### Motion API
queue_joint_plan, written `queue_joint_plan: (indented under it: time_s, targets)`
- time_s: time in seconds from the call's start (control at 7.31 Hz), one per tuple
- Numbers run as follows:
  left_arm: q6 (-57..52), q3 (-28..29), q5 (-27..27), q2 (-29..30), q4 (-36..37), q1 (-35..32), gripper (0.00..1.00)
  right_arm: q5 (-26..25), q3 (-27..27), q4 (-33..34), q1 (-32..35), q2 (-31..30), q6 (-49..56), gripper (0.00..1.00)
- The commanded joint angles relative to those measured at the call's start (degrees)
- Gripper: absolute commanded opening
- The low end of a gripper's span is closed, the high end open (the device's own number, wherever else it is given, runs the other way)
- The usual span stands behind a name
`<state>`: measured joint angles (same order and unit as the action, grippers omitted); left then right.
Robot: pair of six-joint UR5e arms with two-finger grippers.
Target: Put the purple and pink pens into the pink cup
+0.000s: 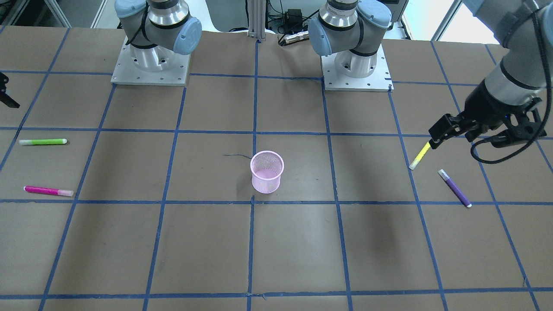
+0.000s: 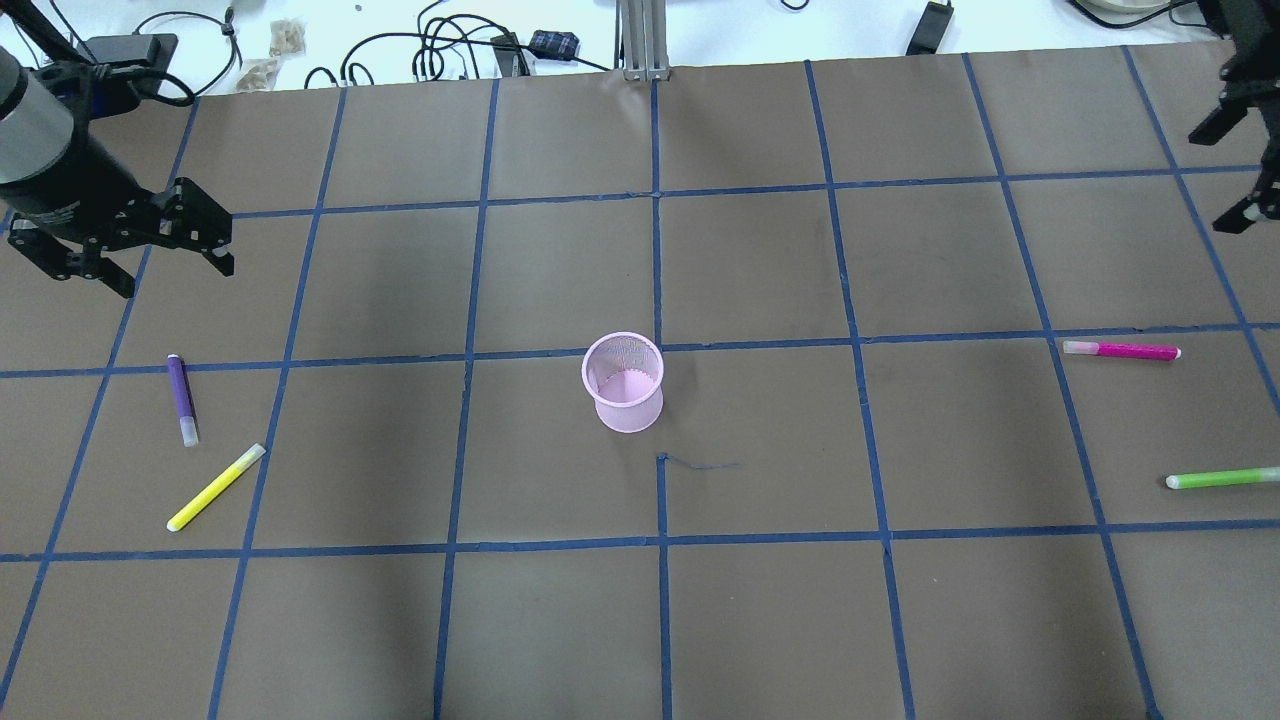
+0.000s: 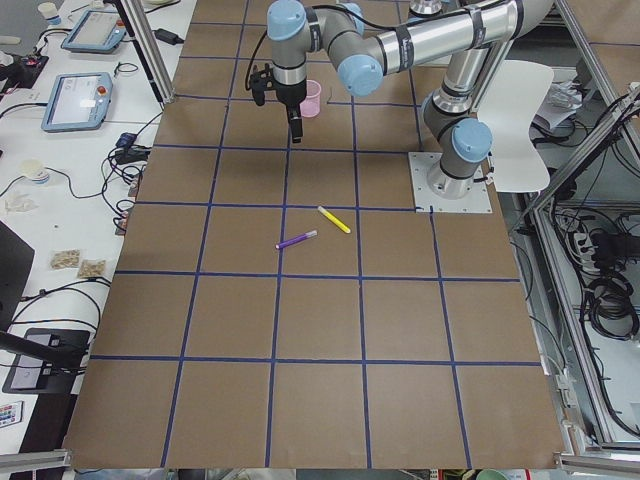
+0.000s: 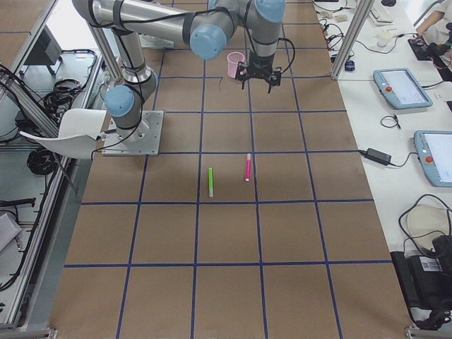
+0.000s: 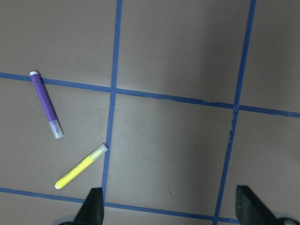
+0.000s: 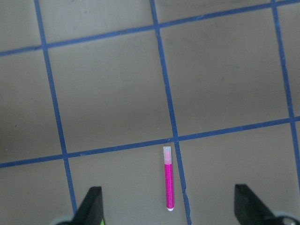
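The pink mesh cup (image 2: 623,380) stands upright at the table's middle and also shows in the front view (image 1: 267,171). The purple pen (image 2: 182,400) lies flat on the table's left side (image 5: 45,104). The pink pen (image 2: 1121,350) lies flat on the right side (image 6: 168,180). My left gripper (image 2: 175,278) is open and empty, raised above the table beyond the purple pen (image 5: 171,208). My right gripper (image 2: 1228,170) is open and empty, raised at the far right edge, beyond the pink pen (image 6: 168,208).
A yellow pen (image 2: 215,487) lies close to the purple pen, apart from it. A green pen (image 2: 1222,478) lies nearer the robot than the pink pen. Blue tape lines grid the brown table. Cables lie along the far edge (image 2: 440,45).
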<state>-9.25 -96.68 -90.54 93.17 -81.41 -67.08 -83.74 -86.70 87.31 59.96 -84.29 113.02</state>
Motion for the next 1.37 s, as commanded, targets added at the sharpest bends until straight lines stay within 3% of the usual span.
queue_joint_plan:
  time_s: [0.0, 0.27, 0.55, 0.82, 1.23]
  targets:
    - [-0.1, -0.8, 0.0, 2.7, 1.0, 7.6, 1.00, 5.0, -3.0, 0.8, -10.5, 5.6, 20.3, 1.00]
    - [-0.2, -0.9, -0.1, 6.1, 4.5, 11.8, 1.00, 9.9, -3.0, 8.5, -14.8, 15.2, 30.0, 1.00]
    - [-0.1, -0.9, -0.1, 10.1, 7.0, 12.3, 1.00, 13.1, -3.6, 9.3, -17.0, 21.2, 31.1, 1.00]
    - [0.3, -1.3, -0.2, 15.1, 12.5, 12.6, 1.00, 16.5, -3.7, 9.8, -17.0, 25.5, 35.7, 1.00]
    - [0.0, -1.5, -0.2, 20.0, 17.5, 12.9, 1.00, 16.4, -6.8, 9.8, -17.0, 27.4, 36.0, 1.00]
